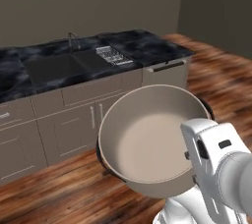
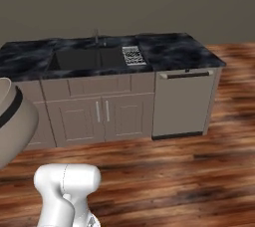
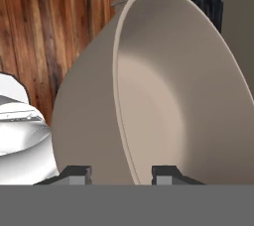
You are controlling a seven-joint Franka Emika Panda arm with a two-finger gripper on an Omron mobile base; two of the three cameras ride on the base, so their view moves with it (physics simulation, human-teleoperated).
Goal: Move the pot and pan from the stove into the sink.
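Observation:
The beige pot (image 1: 147,139) hangs tilted in the air in front of the cabinets, its pale inside facing the left base view. In the right base view the pot (image 2: 12,121) shows at the left edge. My gripper (image 3: 121,175) is shut on the pot (image 3: 163,96), one fingertip on each side of its rim wall. The sink (image 1: 51,68) is a dark basin set in the black marbled counter, well beyond the pot; the sink (image 2: 84,59) lies left of centre in the right base view. The pan and the stove are out of view.
A dark faucet (image 1: 72,39) stands behind the basin. A wire dish rack (image 2: 133,55) sits on the counter just right of it. Grey cabinets (image 2: 102,114) and a dishwasher front (image 2: 182,104) stand below. Wooden floor (image 2: 174,171) lies between the base and the cabinets.

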